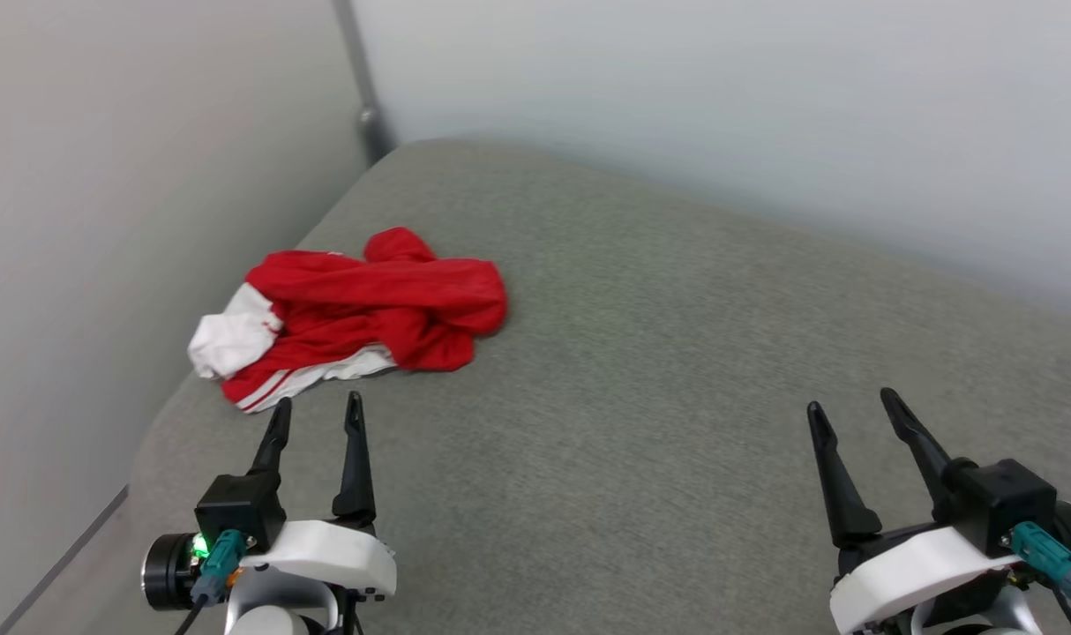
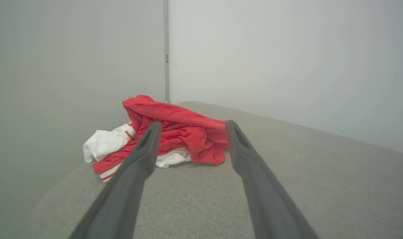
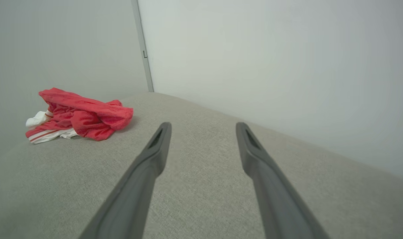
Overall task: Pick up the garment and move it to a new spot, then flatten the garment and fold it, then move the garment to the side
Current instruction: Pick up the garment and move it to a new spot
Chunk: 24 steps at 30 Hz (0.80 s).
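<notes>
Head view: garment (image 1: pixel 350 309) is a crumpled heap at the far left of the grey cushion (image 1: pixel 677 370), close to its left edge and the wall (image 1: pixel 103 220), with the white sleeve and striped trim toward us. Left gripper (image 1: pixel 318 399) hovers just short of the near trim, jaws wide, holding nothing. Right gripper (image 1: pixel 851 399) is well apart to the right over bare cushion, jaws wide too, empty. We judge the pick-up not yet begun. Left wrist view: the heap sits just beyond the left fingers (image 2: pixel 145 149), red bulk dead ahead, white sleeve off to the left by the cushion's rounded edge. Here we get the heap's height and how the folds stack, which the head view flattens. Right wrist view: garment is far off to the left and bare cushion lies between the right fingers (image 3: pixel 155 149). This one gives the heap's side profile and the corner post (image 3: pixel 143 49), but how near the left tips are to the cloth we read from the head view. Risks: pinching just the top fold or the sleeve, so the garment lifts as a rope and flattening gets harder. Tips could dig into the soft cushion and snag its cover. A nudge leftward could push cloth off the edge against the wall. Lettering is hidden, so we can't tell which face is up.
</notes>
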Available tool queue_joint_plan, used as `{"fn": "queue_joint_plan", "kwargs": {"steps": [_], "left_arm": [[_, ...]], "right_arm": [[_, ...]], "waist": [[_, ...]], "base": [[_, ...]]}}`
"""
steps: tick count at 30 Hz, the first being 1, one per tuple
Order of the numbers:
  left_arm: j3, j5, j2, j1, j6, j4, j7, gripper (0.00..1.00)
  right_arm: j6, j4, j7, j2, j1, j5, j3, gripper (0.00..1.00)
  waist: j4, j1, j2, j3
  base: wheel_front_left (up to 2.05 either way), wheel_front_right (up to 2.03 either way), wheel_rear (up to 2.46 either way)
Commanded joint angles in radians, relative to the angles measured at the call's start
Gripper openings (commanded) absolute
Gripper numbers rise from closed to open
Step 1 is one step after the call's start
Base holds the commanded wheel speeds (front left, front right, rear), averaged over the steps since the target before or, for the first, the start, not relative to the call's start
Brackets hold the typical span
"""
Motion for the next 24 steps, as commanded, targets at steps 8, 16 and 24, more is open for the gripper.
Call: {"fn": "queue_joint_plan", "kwargs": {"steps": [8, 16, 24], "left_arm": [[0.053, -0.016, -0.002, 0.038, 0.019, -0.035, -0.002, 1.0], [0.066, -0.023, -0.001, 0.037, 0.031, -0.053, -0.002, 1.0], [0.05, 0.004, 0.007, -0.095, -0.015, -0.016, -0.002, 1.0]], "right_arm": [[0.0, 0.009, 0.004, 0.002, -0.049, -0.008, 0.063, 1.0], [0.0, 0.027, 0.002, 0.002, -0.074, -0.017, 0.073, 1.0], [0.0, 0.003, 0.012, 0.002, -0.079, -0.03, 0.031, 1.0]], "waist": [[0.085, 0.0, 0.0, 0.035], [0.088, 0.0, 0.0, 0.044], [0.084, 0.0, 0.0, 0.074]], "base": [[0.0, 0.0, 0.0], [0.0, 0.0, 0.0], [0.0, 0.0, 0.0]]}}
